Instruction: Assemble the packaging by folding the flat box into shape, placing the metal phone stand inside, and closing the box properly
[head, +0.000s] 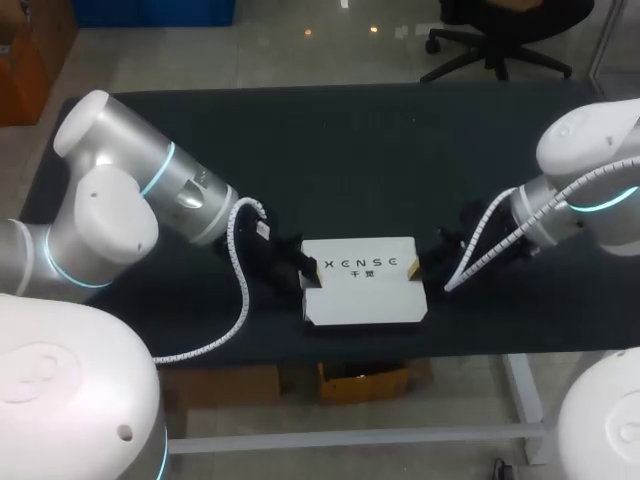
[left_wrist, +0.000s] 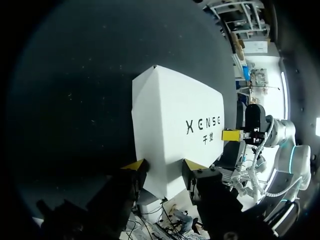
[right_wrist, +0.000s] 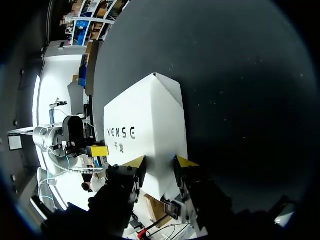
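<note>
The white box (head: 360, 283), with print on its top, lies near the front edge of the table, its front panel sloping down toward me. My left gripper (head: 311, 271) is at the box's left end and my right gripper (head: 414, 267) at its right end. In the left wrist view the box (left_wrist: 170, 115) has its near end wedged between the two yellow fingertips of the left gripper (left_wrist: 164, 170). Likewise in the right wrist view, the right gripper (right_wrist: 160, 165) clamps the other end of the box (right_wrist: 150, 125). No metal phone stand is visible.
The dark table (head: 330, 150) stretches bare behind and to both sides of the box. Its front edge runs just below the box. Both arms come in low from the sides.
</note>
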